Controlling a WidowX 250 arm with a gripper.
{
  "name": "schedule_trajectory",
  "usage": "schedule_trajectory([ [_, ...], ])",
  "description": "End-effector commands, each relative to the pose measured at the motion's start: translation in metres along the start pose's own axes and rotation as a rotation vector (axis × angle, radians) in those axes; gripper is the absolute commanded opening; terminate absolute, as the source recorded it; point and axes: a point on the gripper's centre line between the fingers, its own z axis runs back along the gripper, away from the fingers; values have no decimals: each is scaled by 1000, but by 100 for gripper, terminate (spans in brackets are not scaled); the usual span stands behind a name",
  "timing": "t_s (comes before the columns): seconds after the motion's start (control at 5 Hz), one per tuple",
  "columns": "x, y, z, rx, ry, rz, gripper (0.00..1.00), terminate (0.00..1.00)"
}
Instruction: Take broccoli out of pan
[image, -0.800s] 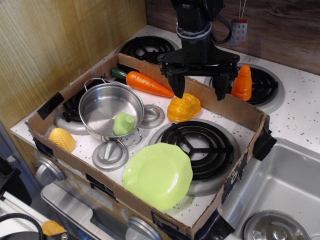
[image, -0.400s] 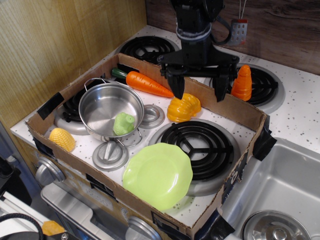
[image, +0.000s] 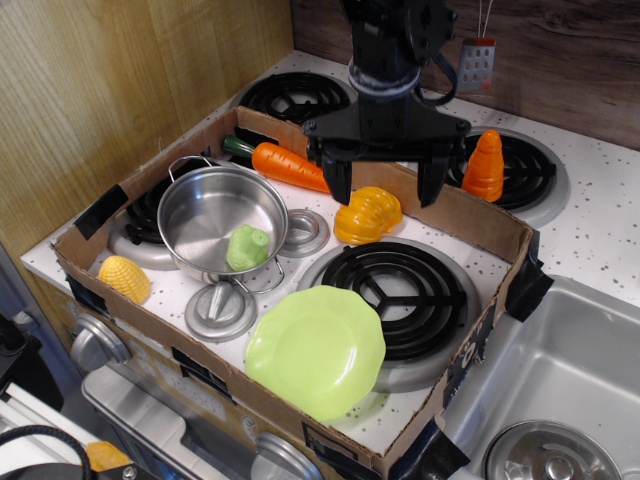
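The broccoli (image: 247, 247) is a small pale-green lump lying inside the pan (image: 205, 205), against its right wall. The pan is a shiny steel pot with wire loop handles, standing at the left of a toy stove inside a cardboard box. My gripper (image: 384, 191) is open, its two dark fingers spread wide, hanging above the yellow-orange squash (image: 367, 215) to the right of the pan. It holds nothing and is well apart from the broccoli.
A carrot (image: 296, 167) lies behind the pan. A light-green plate (image: 316, 351) sits at the front, a yellow corn (image: 124, 278) at the front left. An orange cone-shaped toy (image: 485, 166) stands outside the box on the back right burner. The cardboard walls (image: 480, 215) ring the stove; a sink (image: 560, 390) is at the right.
My gripper has shifted slightly left and toward the front, staying open over the squash. The broccoli and pan have not moved.
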Motion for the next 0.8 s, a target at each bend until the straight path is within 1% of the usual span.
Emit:
schedule_trajectory([
  [0.0, 13, 32, 20, 40, -3, 286, 100, 0],
  [0.2, 14, 54, 23, 81, -5, 385, 100, 0],
  [0.4, 14, 76, 26, 108, -15, 475, 100, 0],
  [0.6, 9, 94, 23, 159, -61, 546, 100, 0],
])
